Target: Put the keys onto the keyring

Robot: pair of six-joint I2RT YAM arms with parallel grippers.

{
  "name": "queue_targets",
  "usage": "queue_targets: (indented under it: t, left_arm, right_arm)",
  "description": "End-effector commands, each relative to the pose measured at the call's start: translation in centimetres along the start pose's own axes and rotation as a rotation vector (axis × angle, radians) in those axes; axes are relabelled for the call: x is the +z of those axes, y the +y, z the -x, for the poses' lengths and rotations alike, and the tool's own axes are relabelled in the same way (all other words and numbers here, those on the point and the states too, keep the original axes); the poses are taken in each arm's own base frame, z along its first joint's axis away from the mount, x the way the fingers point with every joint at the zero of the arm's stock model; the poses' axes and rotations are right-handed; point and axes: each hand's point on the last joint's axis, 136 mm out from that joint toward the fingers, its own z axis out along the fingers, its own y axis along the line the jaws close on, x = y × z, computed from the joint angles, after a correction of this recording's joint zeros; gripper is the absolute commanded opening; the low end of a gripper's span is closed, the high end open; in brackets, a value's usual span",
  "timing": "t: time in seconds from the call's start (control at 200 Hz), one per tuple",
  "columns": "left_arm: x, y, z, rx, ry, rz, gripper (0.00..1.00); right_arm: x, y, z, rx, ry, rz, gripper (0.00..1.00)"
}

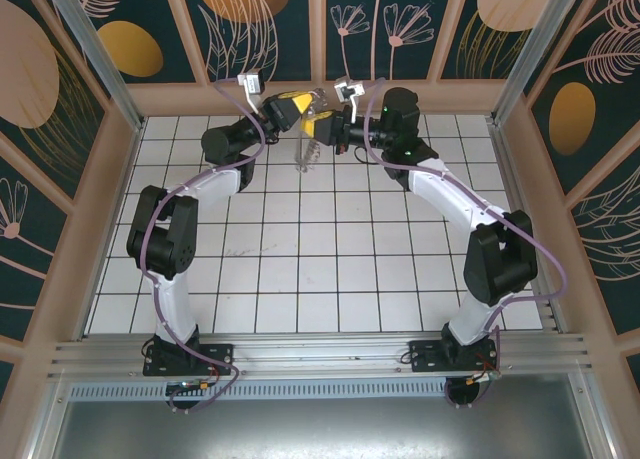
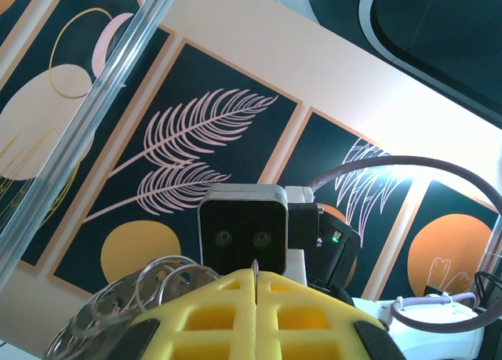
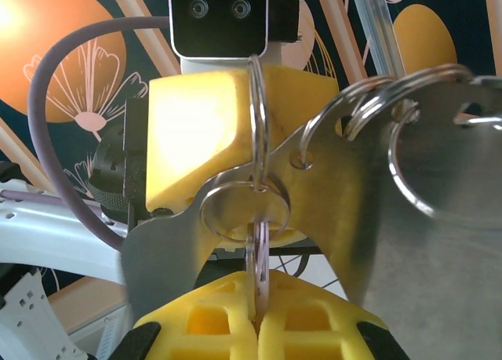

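Observation:
Both arms are raised near the back wall, fingertips facing each other. My left gripper is shut on the keyring, a thin ring seen edge-on that pokes up between its yellow fingers. From the right wrist the keyring runs down in front of the left gripper's yellow fingers. My right gripper is shut on the pale lilac key, held edge-on just under a small silvery ring that hangs on the keyring.
Flat silvery tags with several split rings dangle from the keyring, close to the right wrist camera; they hang over the white tiled table as a pale bundle. The patterned back wall is right behind the grippers.

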Motion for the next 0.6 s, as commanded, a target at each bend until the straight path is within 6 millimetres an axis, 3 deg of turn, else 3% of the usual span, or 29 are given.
queue_targets:
  t: [0.0, 0.08, 0.175, 0.465, 0.596]
  left_arm:
    - [1.1, -2.4, 0.5, 0.086, -0.015, -0.082, 0.0]
    - [1.1, -2.4, 0.5, 0.086, -0.014, -0.08, 0.0]
    - [1.1, -2.3, 0.5, 0.086, -0.015, -0.078, 0.0]
    - [1.1, -2.2, 0.4, 0.086, -0.014, -0.081, 0.0]
    - [1.1, -2.2, 0.4, 0.084, -0.014, -0.081, 0.0]
  right_arm:
    - [0.8, 1.1, -0.8, -0.008, 0.048, 0.035, 0.03]
    - [0.0, 1.2, -0.6, -0.011, 0.042, 0.013, 0.24]
    - [-1.3, 1.2, -0.6, -0.005, 0.038, -0.02, 0.36]
    - [-6.0, 2.6, -1.3, -0.017, 0.009, -0.113, 0.42]
    - [-8.0, 2.8, 0.6, -0.032, -0.071, -0.17, 0.43]
